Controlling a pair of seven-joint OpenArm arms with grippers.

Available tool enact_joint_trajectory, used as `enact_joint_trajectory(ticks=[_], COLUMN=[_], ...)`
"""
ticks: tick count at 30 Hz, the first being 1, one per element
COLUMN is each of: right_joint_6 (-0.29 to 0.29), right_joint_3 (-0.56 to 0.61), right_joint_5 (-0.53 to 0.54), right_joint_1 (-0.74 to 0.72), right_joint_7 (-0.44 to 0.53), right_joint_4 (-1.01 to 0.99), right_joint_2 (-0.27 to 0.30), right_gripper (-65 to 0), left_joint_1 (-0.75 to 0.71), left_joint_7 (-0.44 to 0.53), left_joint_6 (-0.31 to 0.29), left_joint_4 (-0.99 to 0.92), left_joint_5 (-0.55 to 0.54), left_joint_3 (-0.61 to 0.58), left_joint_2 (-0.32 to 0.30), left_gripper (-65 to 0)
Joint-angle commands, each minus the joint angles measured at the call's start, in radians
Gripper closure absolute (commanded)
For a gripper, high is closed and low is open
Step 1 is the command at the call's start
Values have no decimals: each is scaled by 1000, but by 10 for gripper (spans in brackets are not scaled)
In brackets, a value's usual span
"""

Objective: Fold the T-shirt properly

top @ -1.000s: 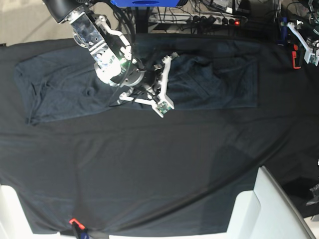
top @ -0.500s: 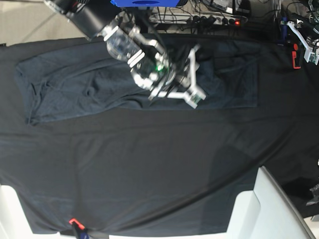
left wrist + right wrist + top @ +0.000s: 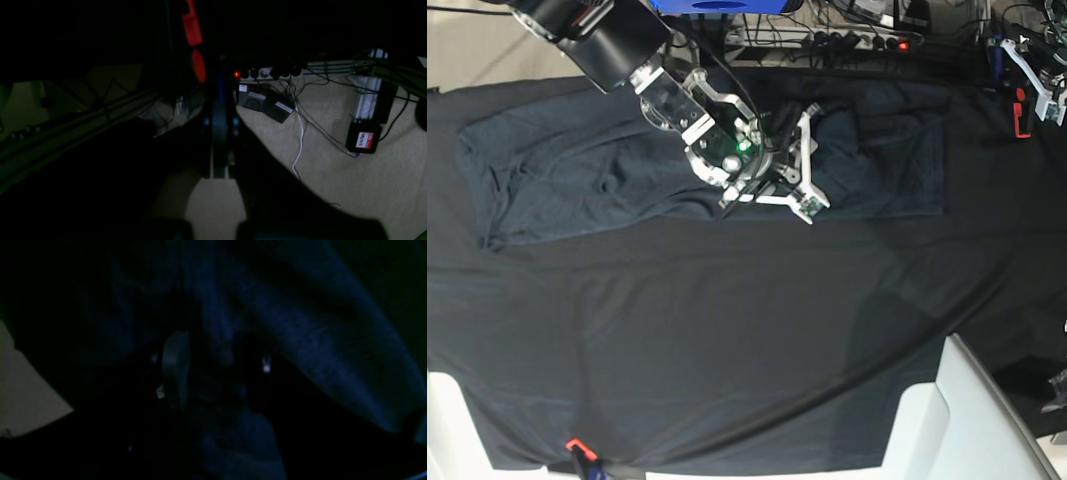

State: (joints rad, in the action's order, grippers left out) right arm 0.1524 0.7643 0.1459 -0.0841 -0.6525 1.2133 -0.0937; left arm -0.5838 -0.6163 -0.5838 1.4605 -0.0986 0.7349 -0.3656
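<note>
My right gripper (image 3: pixel 808 165) sits partly open low over the T-shirt (image 3: pixel 577 175), which is spread along the surface's (image 3: pixel 727 330) far side, gripping nothing I can see. Left gripper (image 3: pixel 1037 80) is parked shut. Risk: pinching 2 layers, or snagging the tablecloth, and dragging everything crooked.

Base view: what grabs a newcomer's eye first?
The right arm's white-fingered right gripper, jaws apart, reaching over the middle of the T-shirt, which lies as a long folded band across the far half of the black tablecloth. The left gripper sits parked off the far-right corner.
</note>
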Motion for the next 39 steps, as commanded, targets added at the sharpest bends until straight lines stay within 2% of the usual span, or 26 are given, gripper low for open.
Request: enact_joint_trajectory(ticks=[1,4,6,7,9,13,15,18,19,20,23,24,25,28,31,33,39], right_joint_6=[3,2,2,2,2,9,9,9,9,9,9,9,9,9,9,9,9], right_joint_3=[-2,-22,-101,-150,-292,-516,-584,-625,-628,-630,-630,-630,-630,-628,-624,-624,-622], right_joint_5=[5,5,5,5,5,5,5,5,5,5,5,5,5,5,5,5,5], right_joint_1=[-13,22,77,109,197,356,416,493,510,525,553,561,564,565,564,564,565], right_joint_7=[24,-65,-122,-145,-169,-129,-91,-26,-5,15,44,44,44,44,44,44,44], right_joint_4=[86,323,471,535,675,778,762,738,728,718,702,702,701,692,675,656,627], right_joint_2=[-8,62,94,104,130,170,180,197,200,211,225,225,225,220,220,220,219], right_gripper=[-251,-251,-251,-251,-254,-255,-252,-252,-252,-252,-252,-252,-252,-251,-251,-251,-251], left_joint_1=[-3,18,20,22,22,25,58,97,114,130,161,173,186,238,282,298,324], left_joint_7=[8,8,8,8,2,-41,-49,-50,-50,-50,-50,-50,-50,-50,-46,-44,-43], left_joint_6=[3,2,0,-18,-114,-114,-114,-114,-114,-114,-114,-114,-114,-114,-114,-114,-114], left_joint_4=[16,18,18,18,18,7,7,-31,-53,-83,-174,-203,-235,-327,-380,-386,-389], left_joint_5=[0,-2,-10,-33,-154,-398,-484,-573,-597,-617,-649,-649,-649,-640,-640,-640,-616], left_joint_3=[8,8,8,8,8,10,10,10,10,10,10,10,8,-48,-128,-160,-209], left_joint_2=[-17,-17,-17,-17,-28,-69,-66,-65,-63,-63,-63,-62,-60,-54,-48,-34,9], left_gripper=[0,0,0,0,0,0,0,0,-30,-181,-546,-630,-650,-650,-568,-541,-535])
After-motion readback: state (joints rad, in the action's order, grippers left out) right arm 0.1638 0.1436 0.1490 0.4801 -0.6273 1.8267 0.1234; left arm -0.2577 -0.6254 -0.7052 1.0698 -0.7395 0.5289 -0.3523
